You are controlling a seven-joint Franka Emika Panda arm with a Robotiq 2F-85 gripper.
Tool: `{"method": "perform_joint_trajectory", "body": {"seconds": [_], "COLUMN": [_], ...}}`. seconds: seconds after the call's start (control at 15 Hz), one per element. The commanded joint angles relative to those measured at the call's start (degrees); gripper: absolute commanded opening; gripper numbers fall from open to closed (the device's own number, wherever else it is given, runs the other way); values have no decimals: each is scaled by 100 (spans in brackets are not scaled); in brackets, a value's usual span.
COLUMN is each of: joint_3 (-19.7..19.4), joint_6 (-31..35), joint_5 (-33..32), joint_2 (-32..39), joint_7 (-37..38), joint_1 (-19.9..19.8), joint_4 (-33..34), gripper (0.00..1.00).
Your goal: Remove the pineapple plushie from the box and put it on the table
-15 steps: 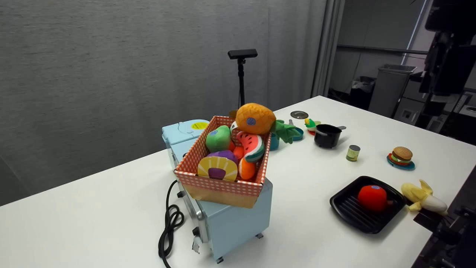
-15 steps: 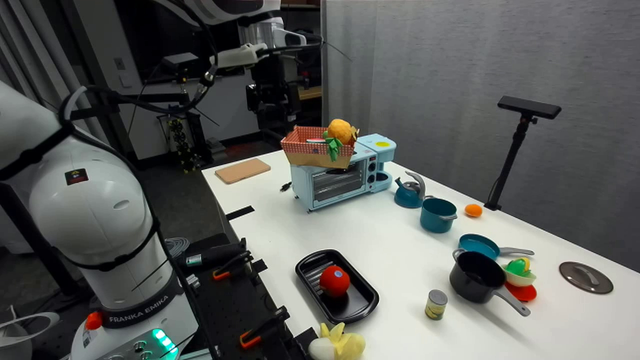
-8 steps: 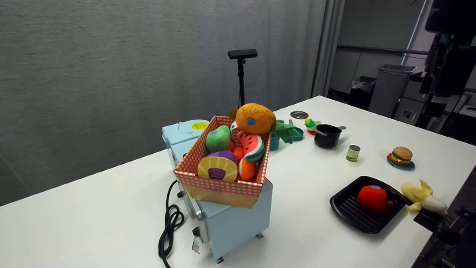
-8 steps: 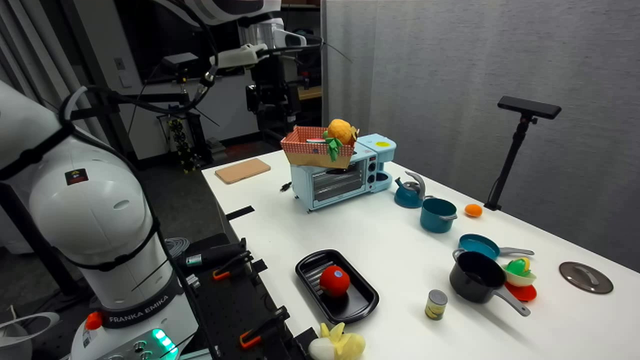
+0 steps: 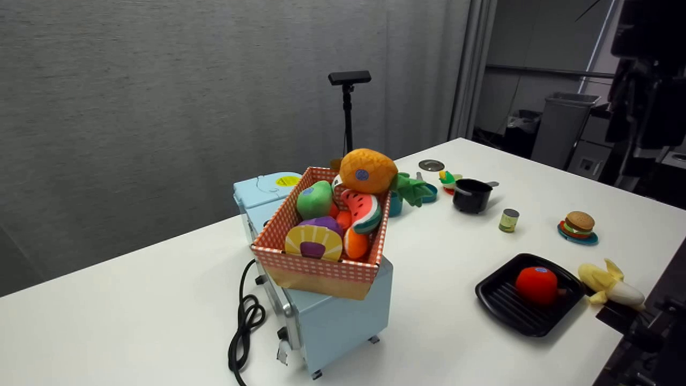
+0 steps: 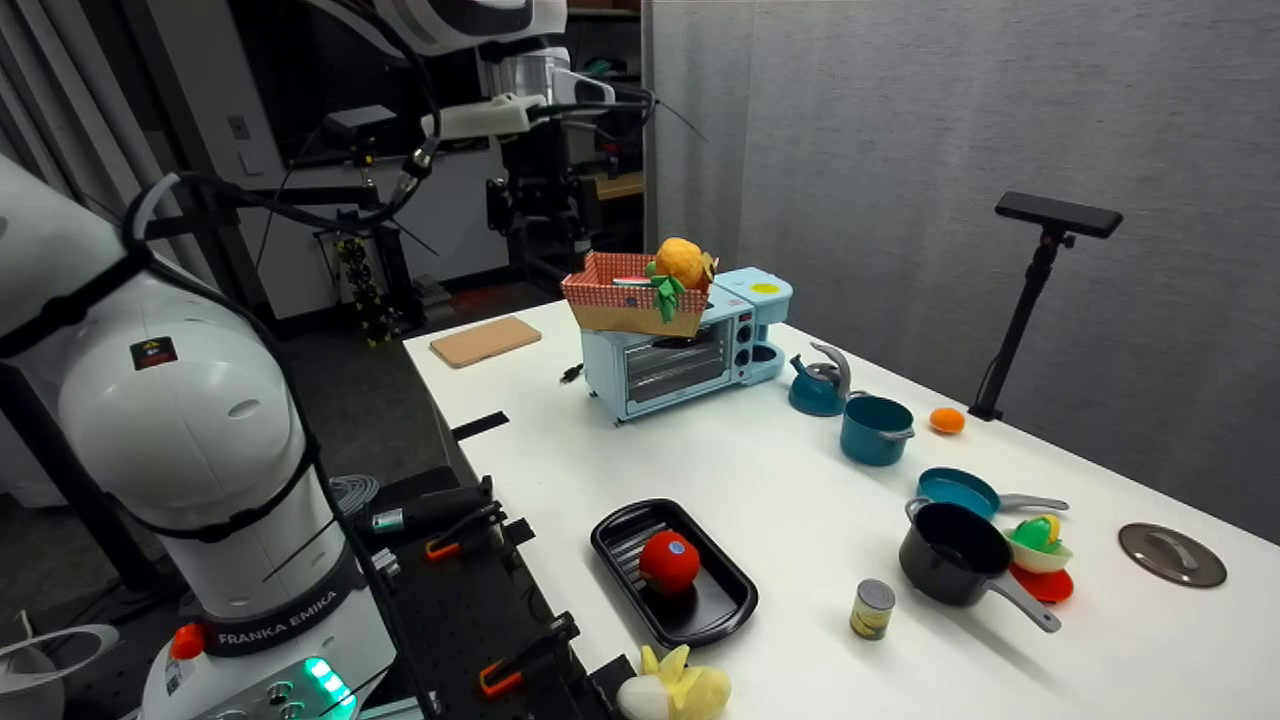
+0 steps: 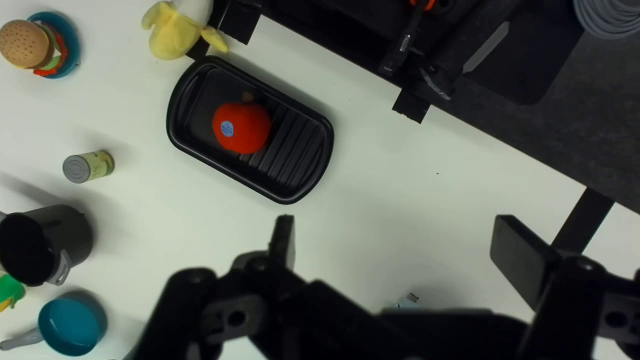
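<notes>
Far left in an exterior view, my arm's base [image 6: 240,562] reads FRANKA EMIKA. My claw [image 7: 395,237] hangs over the table [image 7: 395,170], jaws wide apart, empty. Next, a red-checked box [image 5: 321,279] of plush fruit [image 5: 368,215], the pineapple plushie [image 5: 370,167] on top, its label [image 5: 362,175] too small to read; then a black tray [image 7: 292,145] holding a red plush [image 7: 244,129].

The white Franka Emika Panda arm [image 6: 185,400] arches high in an exterior view; its black Robotiq gripper [image 7: 402,245] points downward, fingers [image 7: 520,260] spread wide apart.
</notes>
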Motion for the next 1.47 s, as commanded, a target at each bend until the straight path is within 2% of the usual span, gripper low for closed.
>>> {"method": "perform_joint_trajectory", "body": {"seconds": [0.0, 0.73, 0.8, 1.07, 1.13, 1.27, 1.4], "joint_3": [-140, -193, -497, -970, -824, -987, -987], "joint_6": [-175, -60, -26, 145, 138, 146, 146], "joint_5": [-104, -64, -312, -272, -275, -265, -264], "joint_2": [65, 92, 675, 1134, 794, 1054, 1140], "joint_7": [-285, -717, -1067, -1347, -1173, -1309, -1317], "joint_1": [163, 225, -58, -244, -155, -253, -258], "joint_4": [102, 85, 629, 1192, 815, 1059, 1123], "gripper": [100, 100, 100, 100, 100, 100, 100]}}
